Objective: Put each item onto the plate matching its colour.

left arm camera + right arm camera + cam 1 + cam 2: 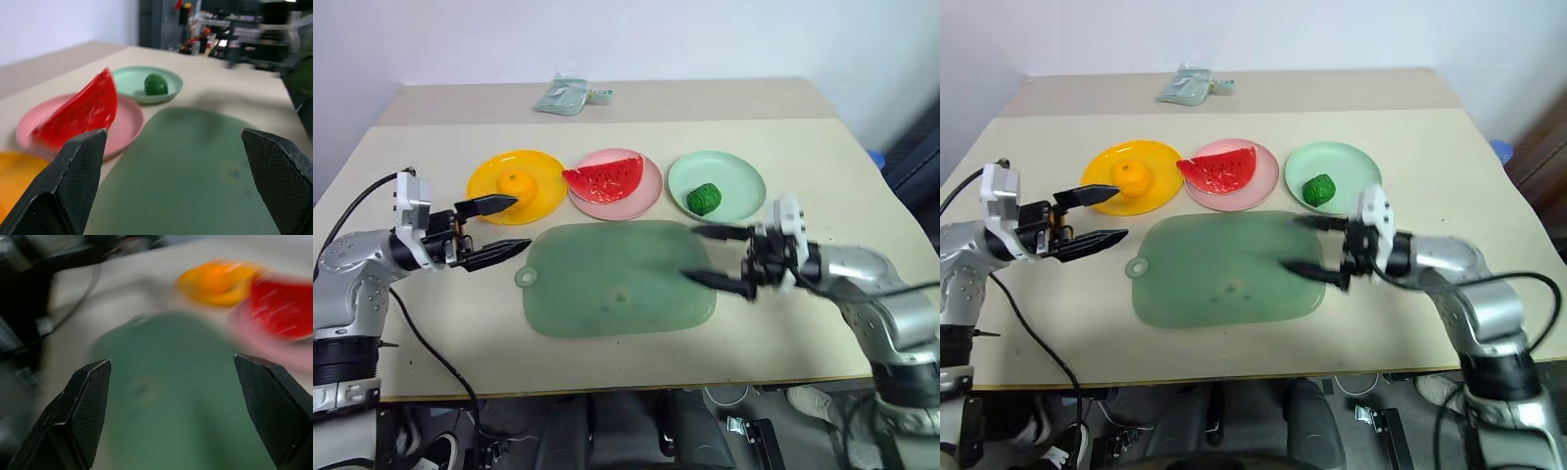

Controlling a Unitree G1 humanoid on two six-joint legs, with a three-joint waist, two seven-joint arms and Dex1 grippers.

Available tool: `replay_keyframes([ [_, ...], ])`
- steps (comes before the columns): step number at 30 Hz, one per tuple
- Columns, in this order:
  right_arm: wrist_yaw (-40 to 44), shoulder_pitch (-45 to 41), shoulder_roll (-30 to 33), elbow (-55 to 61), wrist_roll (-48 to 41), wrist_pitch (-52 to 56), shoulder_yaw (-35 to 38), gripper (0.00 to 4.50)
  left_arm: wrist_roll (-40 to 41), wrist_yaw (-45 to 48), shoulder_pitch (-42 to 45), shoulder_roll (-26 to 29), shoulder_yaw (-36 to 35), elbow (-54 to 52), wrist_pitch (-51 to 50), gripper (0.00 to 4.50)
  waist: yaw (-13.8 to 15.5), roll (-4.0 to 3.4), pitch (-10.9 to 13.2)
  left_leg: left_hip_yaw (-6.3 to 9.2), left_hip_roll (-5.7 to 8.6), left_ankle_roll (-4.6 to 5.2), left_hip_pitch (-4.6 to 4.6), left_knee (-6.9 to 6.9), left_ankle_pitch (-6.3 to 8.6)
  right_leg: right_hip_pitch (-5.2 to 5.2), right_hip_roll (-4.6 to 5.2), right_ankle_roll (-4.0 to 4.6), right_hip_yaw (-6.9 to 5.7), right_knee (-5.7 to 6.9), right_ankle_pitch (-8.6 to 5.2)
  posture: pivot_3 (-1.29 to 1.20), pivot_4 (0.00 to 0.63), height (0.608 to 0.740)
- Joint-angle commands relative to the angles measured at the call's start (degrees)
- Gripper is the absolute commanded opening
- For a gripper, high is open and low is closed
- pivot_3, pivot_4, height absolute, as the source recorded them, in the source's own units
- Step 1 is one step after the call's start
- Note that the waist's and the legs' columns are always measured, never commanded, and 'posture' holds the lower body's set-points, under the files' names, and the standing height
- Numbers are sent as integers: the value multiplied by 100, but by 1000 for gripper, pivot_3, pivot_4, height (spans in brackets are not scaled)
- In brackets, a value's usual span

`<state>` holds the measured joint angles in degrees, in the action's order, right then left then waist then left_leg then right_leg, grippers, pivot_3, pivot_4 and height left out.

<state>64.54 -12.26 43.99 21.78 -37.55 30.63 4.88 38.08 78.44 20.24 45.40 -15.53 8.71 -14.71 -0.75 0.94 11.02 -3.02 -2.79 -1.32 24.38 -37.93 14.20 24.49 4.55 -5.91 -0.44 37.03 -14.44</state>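
Spanning most of the scene, the counter carried a large pale-green mat, bare, with three plates in a row just behind it. The yellow plate held the orange fruit, the pink plate held the watermelon wedge, and the mint plate held the dark-green ball, so the sorting looked done. Both grippers hung level over the counter with fingers spread and nothing between them: the left gripper just beside the yellow plate, the right gripper over the mat's right edge. A small greenish object, hard to identify, lay at the far edge. The toys were probably light, stiff plastic; the ball's knobbly surface should grip well across its middle, and the wedge across its flat faces.
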Motion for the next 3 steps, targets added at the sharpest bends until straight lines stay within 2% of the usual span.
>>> replay_keyframes([
  [1,-26,127,50,223,177,-512,296,4061,26,14,-173,65,-213,-285,109,4500,-3,2,-1,0,0,0,-2,-1,0,-2,0,1,0,0,0,0,150,740],
  [3,-87,163,68,174,303,-673,327,4061,-3,68,-416,113,-204,-377,89,4500,-2,2,-1,0,0,0,-1,-3,0,-2,0,12,0,-1,-6,0,150,740],
])
